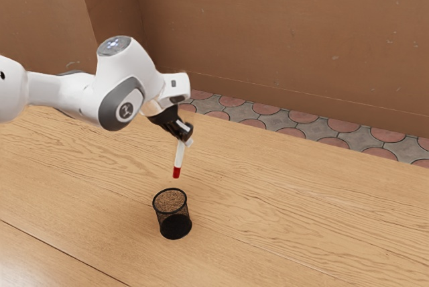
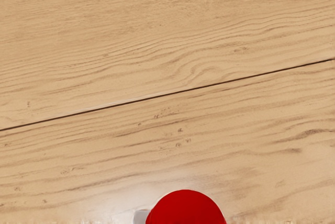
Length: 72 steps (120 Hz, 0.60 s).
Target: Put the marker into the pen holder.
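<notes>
My black gripper (image 1: pixel 186 138) is in the air, shut on the upper end of a white marker (image 1: pixel 179 155). The marker hangs nearly upright, slightly tilted, with its red end down. Below it, apart from it, the black mesh pen holder (image 1: pixel 177 226) stands upright on the table with its round mouth facing up. In the wrist view the marker's red end (image 2: pixel 186 209) appears large at the lower edge, with bare wood behind it.
The wooden table (image 1: pixel 295 206) extends around the pen holder, with a dark seam across its boards. Beyond its far edge lie a patterned tile floor (image 1: pixel 301 117) and a brown wall (image 1: pixel 281 39).
</notes>
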{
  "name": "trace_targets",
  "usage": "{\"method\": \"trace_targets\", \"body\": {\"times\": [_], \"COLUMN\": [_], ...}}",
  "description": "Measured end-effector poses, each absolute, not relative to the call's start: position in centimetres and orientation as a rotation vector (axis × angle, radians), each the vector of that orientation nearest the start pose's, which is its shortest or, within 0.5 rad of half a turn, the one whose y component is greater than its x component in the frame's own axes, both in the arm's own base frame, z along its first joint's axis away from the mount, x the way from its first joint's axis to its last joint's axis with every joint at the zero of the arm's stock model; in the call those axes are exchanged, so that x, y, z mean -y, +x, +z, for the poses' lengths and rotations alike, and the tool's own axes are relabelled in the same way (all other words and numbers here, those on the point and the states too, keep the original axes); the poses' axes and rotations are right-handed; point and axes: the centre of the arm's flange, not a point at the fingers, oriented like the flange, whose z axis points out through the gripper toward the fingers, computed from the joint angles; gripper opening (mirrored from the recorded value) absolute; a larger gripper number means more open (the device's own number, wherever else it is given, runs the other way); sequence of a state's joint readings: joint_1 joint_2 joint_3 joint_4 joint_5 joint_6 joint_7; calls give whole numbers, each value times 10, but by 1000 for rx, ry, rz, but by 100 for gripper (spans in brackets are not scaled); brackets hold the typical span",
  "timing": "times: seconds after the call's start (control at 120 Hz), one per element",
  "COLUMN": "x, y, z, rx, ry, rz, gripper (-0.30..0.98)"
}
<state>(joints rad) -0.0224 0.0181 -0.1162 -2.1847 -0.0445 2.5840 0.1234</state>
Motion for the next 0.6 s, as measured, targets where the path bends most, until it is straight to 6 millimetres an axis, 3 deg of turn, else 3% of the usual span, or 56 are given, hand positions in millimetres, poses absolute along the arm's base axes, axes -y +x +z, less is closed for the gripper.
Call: {"method": "trace_targets", "body": {"times": [0.267, 0.467, 0.533, 0.6], "x": [107, 100, 95, 91], "y": [531, 522, 522, 523], "z": [418, 389, 380, 377], "rx": [-413, -370, -347, -330], "ry": [-3102, -3124, -3134, -3145], "rz": [-580, -487, -461, -448], "gripper": [-8, -8, -1, 14]}}
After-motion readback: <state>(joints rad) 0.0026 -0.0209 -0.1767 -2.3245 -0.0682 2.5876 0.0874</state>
